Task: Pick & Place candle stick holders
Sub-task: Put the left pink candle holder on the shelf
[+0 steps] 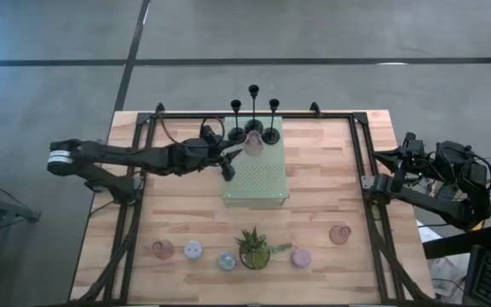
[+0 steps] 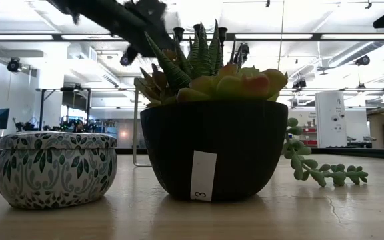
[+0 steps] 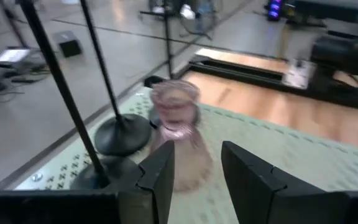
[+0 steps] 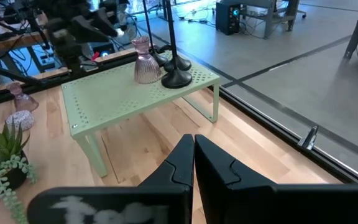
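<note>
Three slim black candle sticks (image 1: 253, 126) stand on their round bases at the far end of the pale green mat (image 1: 258, 183). A pink glass holder (image 1: 253, 143) stands upright on the mat right in front of them. My left gripper (image 3: 194, 149) is moving, partly open, just left of this holder (image 3: 176, 124), fingers pointing at it, touching nothing. Two more pink holders (image 1: 162, 248) (image 1: 339, 234) and three small cups (image 1: 193, 250) (image 1: 227, 261) (image 1: 301, 257) sit along the near edge. My right gripper (image 4: 193, 155) waits shut at the table's right side.
A spiky green potted plant (image 1: 256, 249) stands among the near-row cups and fills the low view (image 2: 205, 153). The mat is a raised shelf on legs (image 4: 92, 152). A black frame rail (image 1: 361, 162) runs around the tabletop. Bare wood lies to the right of the mat.
</note>
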